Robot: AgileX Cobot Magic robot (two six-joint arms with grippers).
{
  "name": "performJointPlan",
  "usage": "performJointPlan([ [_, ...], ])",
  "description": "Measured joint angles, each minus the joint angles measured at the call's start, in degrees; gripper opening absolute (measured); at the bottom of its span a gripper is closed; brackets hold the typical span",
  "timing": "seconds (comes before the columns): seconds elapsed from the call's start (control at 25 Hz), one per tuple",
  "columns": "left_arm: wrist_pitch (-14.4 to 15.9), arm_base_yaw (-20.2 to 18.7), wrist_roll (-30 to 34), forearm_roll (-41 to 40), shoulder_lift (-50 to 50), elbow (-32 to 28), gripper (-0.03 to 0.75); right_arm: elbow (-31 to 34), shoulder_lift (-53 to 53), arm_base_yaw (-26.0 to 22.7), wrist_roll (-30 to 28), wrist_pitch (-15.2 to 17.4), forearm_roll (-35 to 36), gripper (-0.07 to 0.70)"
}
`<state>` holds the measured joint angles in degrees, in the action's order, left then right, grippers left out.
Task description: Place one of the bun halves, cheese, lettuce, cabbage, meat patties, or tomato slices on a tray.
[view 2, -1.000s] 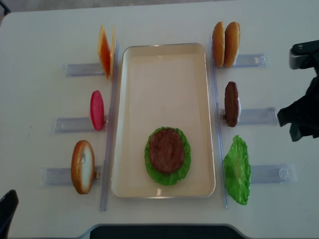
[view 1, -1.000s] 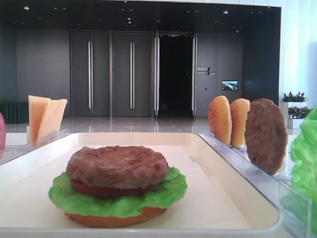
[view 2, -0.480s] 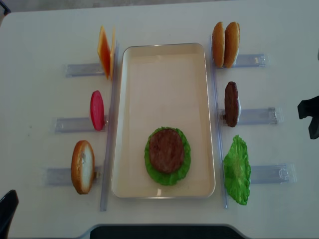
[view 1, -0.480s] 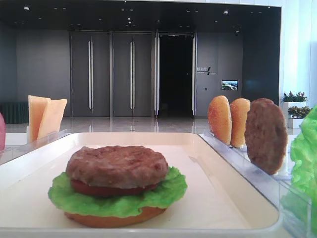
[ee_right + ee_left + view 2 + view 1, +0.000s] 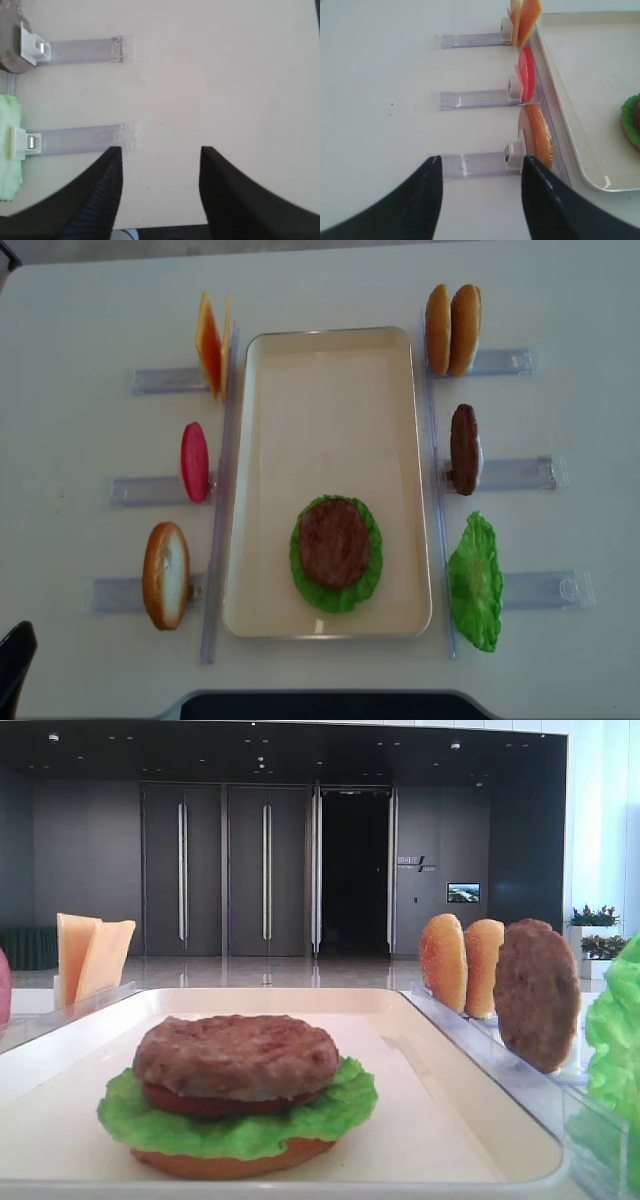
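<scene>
1. Where the white table (image 5: 80, 300) carries everything, one cream tray (image 5: 330, 340) with rounded corners and a low rim lies at its middle.
2. Six clear plastic racks (image 5: 515, 473) flank the tray, three on each side.
3. One stack stands in the tray's near half: a grainy brown patty (image 5: 334, 542) on a red slice, frilly lettuce (image 5: 371, 575) and an orange bun base (image 5: 235, 1160).
4. Racked upright on the right are two speckled bun halves (image 5: 452, 329), one patty (image 5: 464, 448) and one ruffled lettuce leaf (image 5: 476, 583).
5. Racked on the left are thin cheese slices (image 5: 211, 342), one smooth red tomato slice (image 5: 194, 461) and one bun half (image 5: 166, 574).
6. The right arm, dark at the overhead view's right edge a second ago, has left that view.
7. The right tool (image 5: 160, 165) stands wide over bare table, holding nothing; the left tool (image 5: 481, 175) is likewise spread and holds nothing, near the left bun's rack.
</scene>
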<state>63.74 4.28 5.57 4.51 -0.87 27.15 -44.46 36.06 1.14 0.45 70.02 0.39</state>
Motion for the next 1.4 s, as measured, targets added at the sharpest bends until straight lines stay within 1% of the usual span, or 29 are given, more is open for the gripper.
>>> performJointPlan([
  [0.12, 0.0, 0.0, 0.0, 0.0, 0.0, 0.0, 0.391, 3.9, -10.5, 0.0, 0.0, 0.2, -0.7, 0.368],
  [0.24, 0.0, 0.0, 0.0, 0.0, 0.0, 0.0, 0.391, 6.1, -20.7, 0.0, -0.5, 0.3, -0.8, 0.368],
  [0.4, 0.0, 0.0, 0.0, 0.0, 0.0, 0.0, 0.391, 8.4, -29.1, 0.0, -1.0, 0.3, -0.8, 0.368],
  [0.52, 0.0, 0.0, 0.0, 0.0, 0.0, 0.0, 0.391, 10.1, -32.8, 0.0, -1.3, 0.3, -0.8, 0.368],
  [0.68, 0.0, 0.0, 0.0, 0.0, 0.0, 0.0, 0.391, 13.6, -34.8, 0.0, -1.8, 0.0, -0.8, 0.368],
  [0.8, 0.0, 0.0, 0.0, 0.0, 0.0, 0.0, 0.391, 14.1, -34.8, 0.1, -2.3, -0.7, -0.7, 0.368],
  [0.92, 0.0, 0.0, 0.0, 0.0, 0.0, 0.0, 0.391, 15.2, -36.2, 1.3, -2.4, -3.1, -0.4, 0.368],
  [1.0, 0.0, 0.0, 0.0, 0.0, 0.0, 0.0, 0.391, 15.9, -36.4, 1.8, -2.4, -3.9, -0.4, 0.368],
  [1.4, 0.0, 0.0, 0.0, -0.1, 0.0, 0.0, 0.391, 16.0, -36.5, 1.8, -2.4, -4.6, -0.4, 0.368],
])
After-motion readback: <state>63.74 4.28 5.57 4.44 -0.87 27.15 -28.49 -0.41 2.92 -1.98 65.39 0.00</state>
